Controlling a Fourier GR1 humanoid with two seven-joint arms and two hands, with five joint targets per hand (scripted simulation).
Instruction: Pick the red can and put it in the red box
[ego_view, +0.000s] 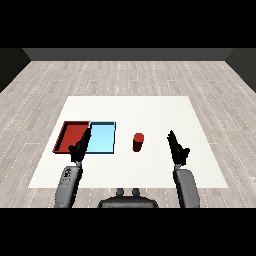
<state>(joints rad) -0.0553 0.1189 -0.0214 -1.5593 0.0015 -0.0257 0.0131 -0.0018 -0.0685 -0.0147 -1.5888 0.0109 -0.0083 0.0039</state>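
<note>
A red can (138, 142) stands upright on the white table (150, 110), just right of the light blue tray (102, 138). The red tray (70, 135) lies at the left, side by side with the blue one. My right hand (176, 148) is raised to the right of the can, fingers straight, a clear gap away from it. Over the near edges of the two trays hovers my left hand (80, 148), fingers straight and holding nothing.
Both grey forearms (186, 187) come up from the near table edge. Bare table surface lies behind and right of the can. Wooden floor surrounds the table.
</note>
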